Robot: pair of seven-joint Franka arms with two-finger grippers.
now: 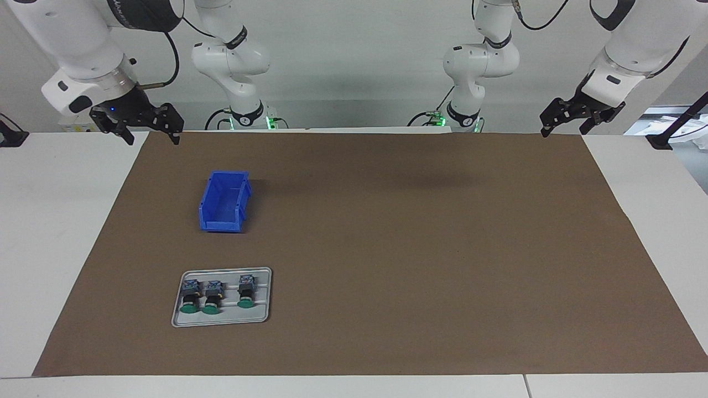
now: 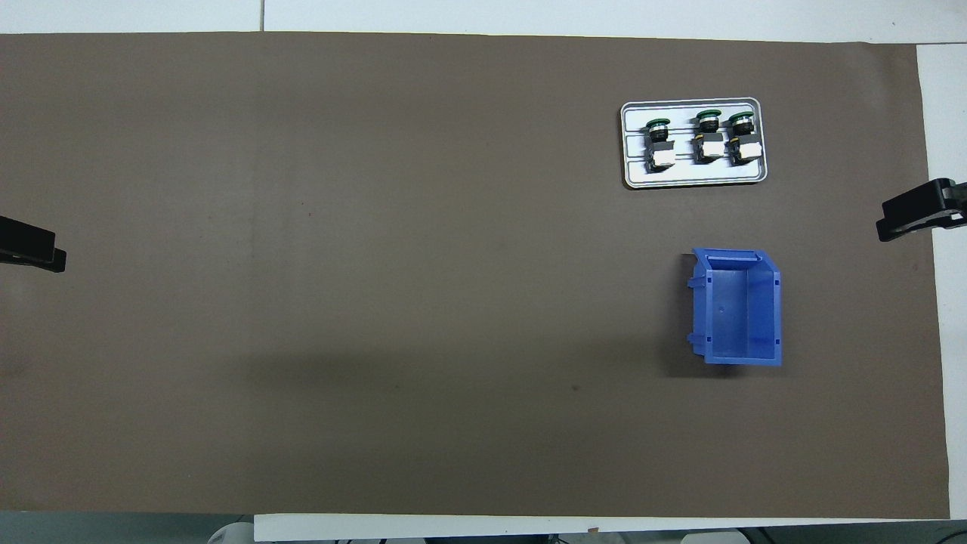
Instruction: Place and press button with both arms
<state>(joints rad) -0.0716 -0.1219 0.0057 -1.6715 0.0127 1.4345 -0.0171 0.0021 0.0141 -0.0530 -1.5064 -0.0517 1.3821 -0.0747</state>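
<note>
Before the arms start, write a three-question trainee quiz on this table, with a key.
1. How many green-capped buttons lie on the grey tray?
2. True or false: the blue bin holds a button.
3. Which lies nearer to the robots: A) the tray, B) the bin?

Key
1. Three, side by side, lying down with their caps pointing away from the robots.
2. False; the bin is empty.
3. B. Both sit toward the right arm's end of the table. The right gripper and the left gripper are open, holding nothing, each above its own end of the brown mat.
</note>
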